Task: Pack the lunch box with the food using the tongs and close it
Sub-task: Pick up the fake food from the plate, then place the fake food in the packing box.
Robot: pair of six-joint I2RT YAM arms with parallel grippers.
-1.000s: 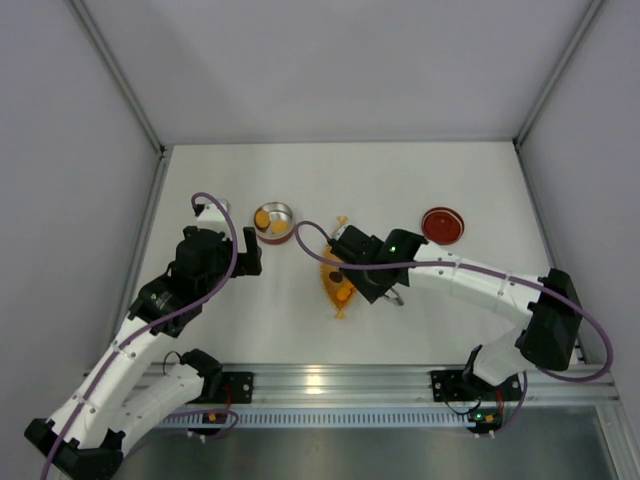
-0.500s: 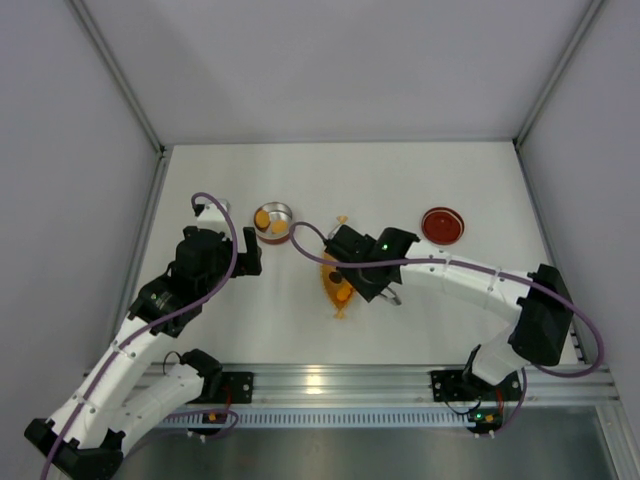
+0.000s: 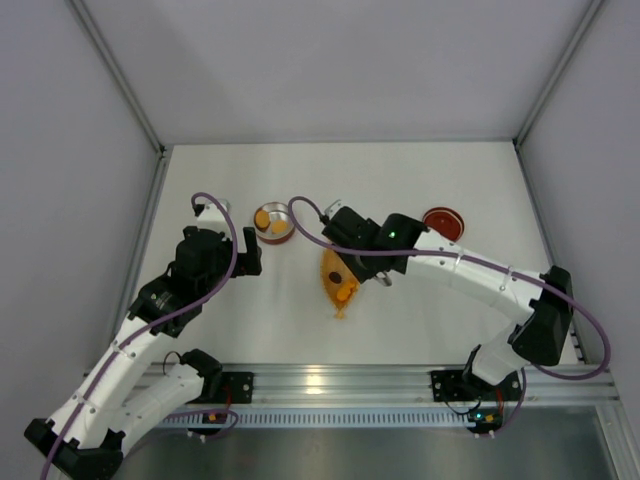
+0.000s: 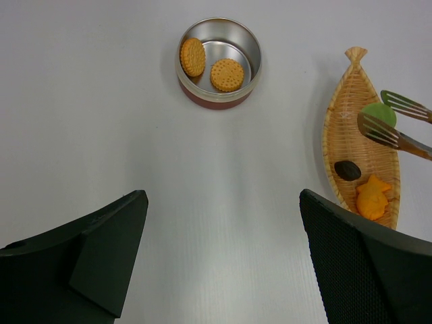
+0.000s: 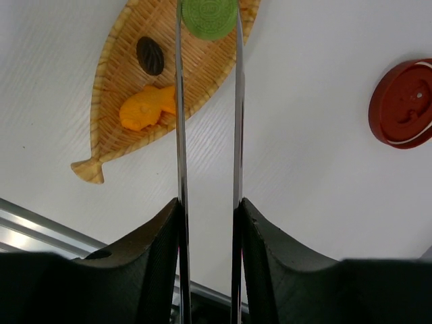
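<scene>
The lunch box [image 4: 216, 100], a round tin with a red wall, stands open with two tan biscuits [image 4: 227, 75] inside. Its red lid [image 5: 403, 102] lies apart on the table. My right gripper [image 5: 208, 206] is shut on the silver tongs [image 5: 179, 135]. The tongs' tips sit on either side of a green piece of food [image 5: 210, 17] over the orange woven tray [image 5: 115, 67]. A dark brown piece [image 5: 150, 55] and an orange piece [image 5: 145, 108] lie in the tray. My left gripper [image 4: 223, 202] hangs open and empty, short of the lunch box.
In the top view the lunch box [image 3: 287, 212] is left of the tray [image 3: 330, 285] and the lid [image 3: 442, 225] is at the right. White walls enclose the table on three sides. An aluminium rail runs along the near edge.
My right arm has swung away from the near edge, carrying the tongs over the tray's far part, and its jaws have squeezed the tongs narrower. The left arm has not moved.
</scene>
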